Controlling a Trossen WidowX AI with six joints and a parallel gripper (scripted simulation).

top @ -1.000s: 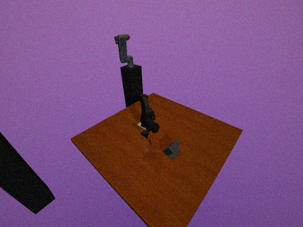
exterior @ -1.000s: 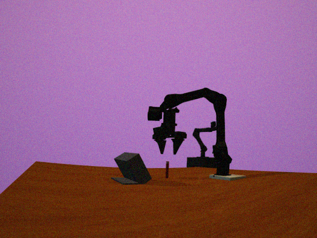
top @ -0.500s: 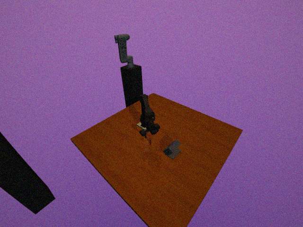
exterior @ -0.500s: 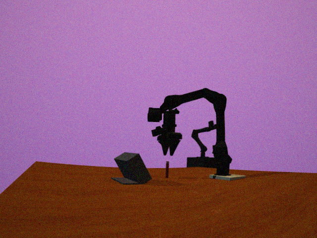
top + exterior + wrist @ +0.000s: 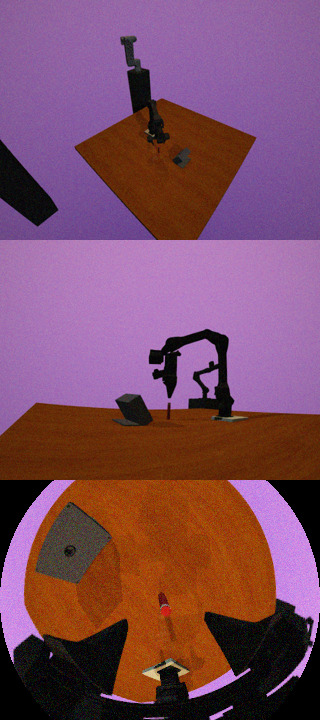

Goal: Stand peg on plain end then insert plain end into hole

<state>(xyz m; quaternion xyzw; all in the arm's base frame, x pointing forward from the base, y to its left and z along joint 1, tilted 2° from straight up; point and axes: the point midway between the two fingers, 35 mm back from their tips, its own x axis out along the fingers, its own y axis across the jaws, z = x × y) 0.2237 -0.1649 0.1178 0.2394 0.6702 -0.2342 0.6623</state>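
The dark red peg [image 5: 158, 149] [image 5: 168, 411] [image 5: 164, 604] stands upright on the orange table [image 5: 165, 196] [image 5: 155, 451], its white band at the top end. My gripper [image 5: 158, 140] [image 5: 169, 395] [image 5: 167, 620] hangs straight above the peg, open and empty, with a small gap between the fingertips and the peg's top. The grey sloped panel [image 5: 181, 157] [image 5: 133, 409] [image 5: 72, 543] stands close beside the peg. Its hole [image 5: 70, 551] shows as a dark dot in the wrist view, at the upper left.
The arm's base plate [image 5: 229, 418] [image 5: 164, 671] sits behind the peg. A tall black post [image 5: 139, 90] with a grey camera arm stands past the table's far edge. A dark slab [image 5: 20, 188] lies off the table at the left.
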